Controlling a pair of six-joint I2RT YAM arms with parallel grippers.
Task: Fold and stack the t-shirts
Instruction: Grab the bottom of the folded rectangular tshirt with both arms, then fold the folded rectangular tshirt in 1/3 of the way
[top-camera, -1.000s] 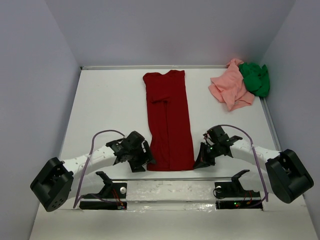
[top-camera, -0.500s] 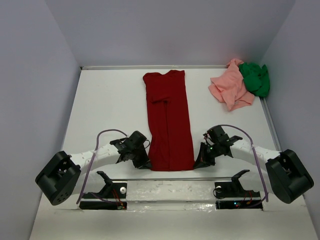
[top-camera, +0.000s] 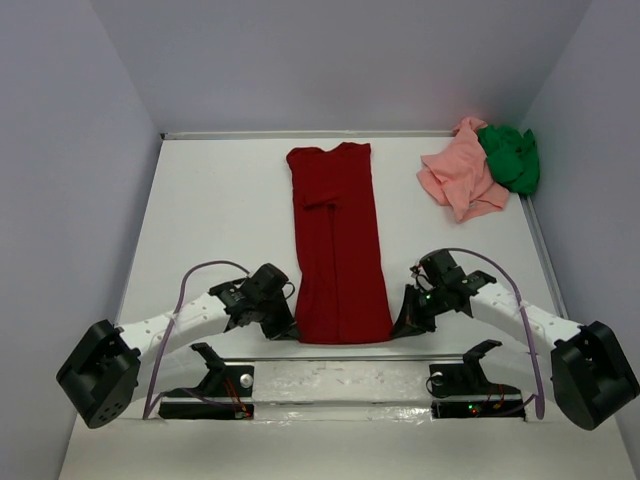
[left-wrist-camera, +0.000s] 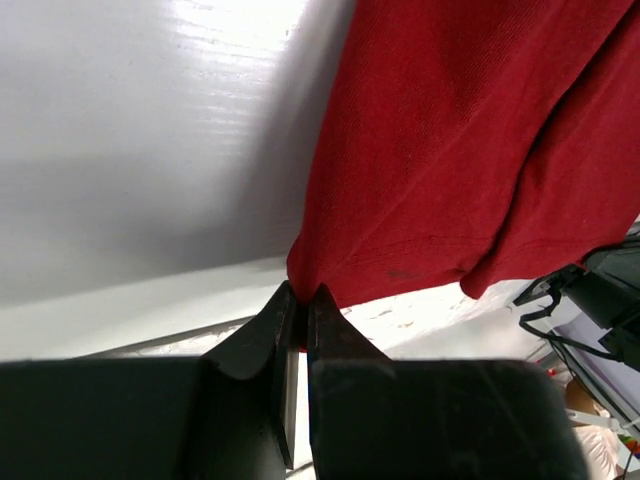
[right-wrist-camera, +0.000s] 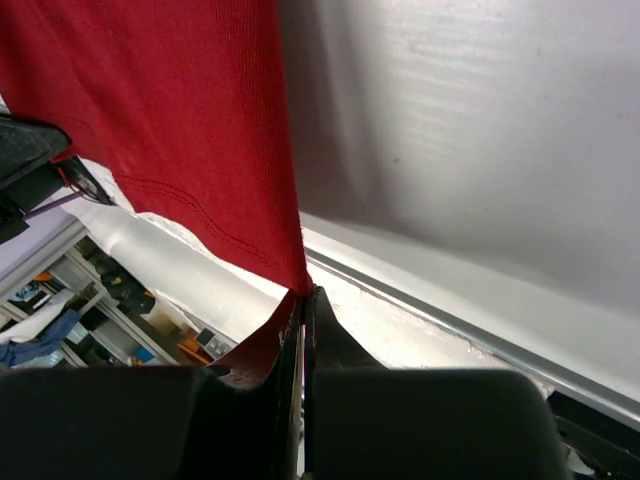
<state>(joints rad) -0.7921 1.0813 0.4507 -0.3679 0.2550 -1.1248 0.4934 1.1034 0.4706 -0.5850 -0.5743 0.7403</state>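
Note:
A dark red t-shirt (top-camera: 338, 245) lies as a long narrow strip down the middle of the white table, folded lengthwise. My left gripper (top-camera: 286, 328) is shut on its near left corner (left-wrist-camera: 305, 270). My right gripper (top-camera: 400, 325) is shut on its near right corner (right-wrist-camera: 292, 272). In both wrist views the hem hangs from the closed jaws, a little above the table. A salmon pink t-shirt (top-camera: 460, 178) and a bright green t-shirt (top-camera: 510, 157) lie crumpled together at the far right corner.
Grey walls close in the table (top-camera: 215, 215) on the left, back and right. A taped strip (top-camera: 340, 385) with both arm bases runs along the near edge, just in front of the red hem.
My left gripper closed on the red shirt's near left corner. The right gripper kept its grip and shifted slightly upward.

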